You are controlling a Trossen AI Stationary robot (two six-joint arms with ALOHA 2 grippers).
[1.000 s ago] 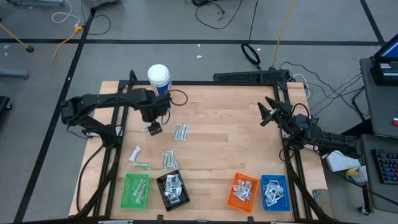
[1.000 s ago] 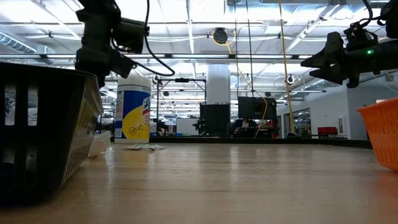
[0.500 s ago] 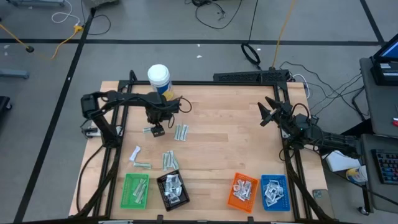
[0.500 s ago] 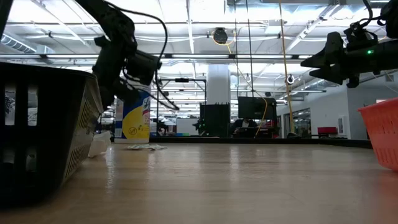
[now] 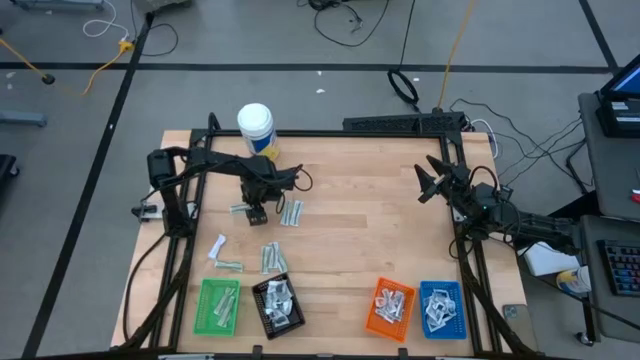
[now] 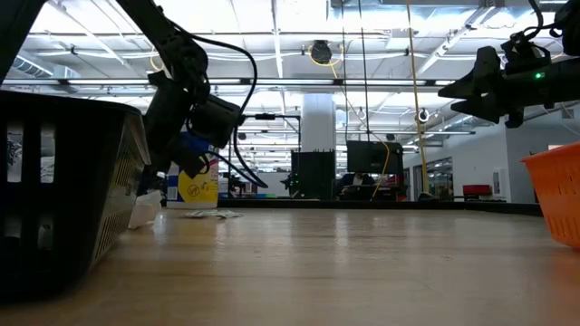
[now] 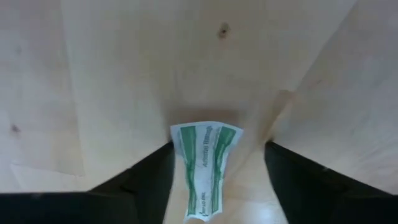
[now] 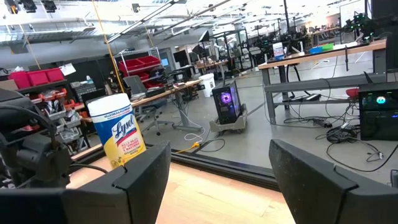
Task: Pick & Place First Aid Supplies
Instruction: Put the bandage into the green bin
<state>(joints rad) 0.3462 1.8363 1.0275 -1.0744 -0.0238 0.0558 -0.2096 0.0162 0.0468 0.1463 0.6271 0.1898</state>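
Observation:
My left gripper (image 5: 258, 212) points down over the wooden table (image 5: 350, 240), close above it and open. In the left wrist view a white packet with green stripes (image 7: 205, 168) lies flat on the wood between the two fingers (image 7: 149, 177), one finger on either side of it. More first aid supplies lie loose nearby: pale strips (image 5: 291, 212), a packet (image 5: 239, 208), a white one (image 5: 217, 245) and a small heap (image 5: 272, 257). My right gripper (image 5: 425, 185) hangs open in the air at the table's right side, holding nothing.
A tall white bottle with a yellow label (image 5: 256, 125) stands at the far left. Along the near edge stand a green tray (image 5: 205, 318), a black one (image 5: 262, 318), an orange one (image 5: 372, 318) and a blue one (image 5: 458, 318), each holding packets.
My left gripper has come down toward the table and shifted a little toward the loose strips, tipping more steeply downward. The packets and my right arm have kept still.

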